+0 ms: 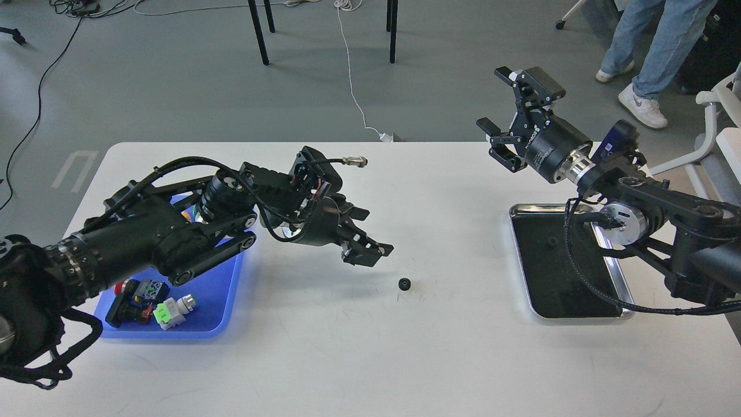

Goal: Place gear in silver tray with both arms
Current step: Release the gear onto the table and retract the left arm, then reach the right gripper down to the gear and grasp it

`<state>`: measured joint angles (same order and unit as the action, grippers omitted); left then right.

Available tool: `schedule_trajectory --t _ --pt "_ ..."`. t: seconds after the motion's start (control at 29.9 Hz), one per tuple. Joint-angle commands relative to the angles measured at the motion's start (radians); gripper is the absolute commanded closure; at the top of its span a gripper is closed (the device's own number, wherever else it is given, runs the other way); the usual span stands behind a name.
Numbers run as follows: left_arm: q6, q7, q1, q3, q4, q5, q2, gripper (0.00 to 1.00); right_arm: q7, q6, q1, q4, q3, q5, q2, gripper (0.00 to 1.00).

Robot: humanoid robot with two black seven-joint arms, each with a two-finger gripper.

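A small black gear [404,284] lies on the white table, between the two trays. My left gripper [370,236] is open and empty, up and to the left of the gear, clear of it. The silver tray [579,318] with its black inner surface sits at the right; a tiny dark piece [551,242] lies in it. My right gripper [496,99] is open and empty, held high over the table's far edge, behind the tray. My right arm crosses over the tray's right side.
A blue plastic tray [220,289] with several small parts sits at the left, partly under my left arm. A person's legs [654,52] and a white chair [718,116] are beyond the table's far right corner.
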<state>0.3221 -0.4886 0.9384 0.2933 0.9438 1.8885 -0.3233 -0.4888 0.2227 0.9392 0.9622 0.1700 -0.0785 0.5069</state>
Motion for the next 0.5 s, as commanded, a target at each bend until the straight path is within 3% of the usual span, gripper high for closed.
schedule_trajectory --t 0.0,0.23,0.47 --pt "-0.029 0.0 -0.114 0.107 0.047 -0.19 -0.083 0.03 0.0 0.004 -0.036 0.018 -0.001 -0.013 0.024 0.02" --pt "-0.028 0.0 -0.416 0.404 0.213 -0.747 -0.154 0.02 0.0 0.006 -0.083 0.05 -0.01 -0.306 0.032 0.02" --pt "-0.029 0.0 -0.651 0.731 0.266 -0.927 -0.063 0.02 0.0 0.004 0.068 0.105 -0.236 -0.634 0.047 0.02"
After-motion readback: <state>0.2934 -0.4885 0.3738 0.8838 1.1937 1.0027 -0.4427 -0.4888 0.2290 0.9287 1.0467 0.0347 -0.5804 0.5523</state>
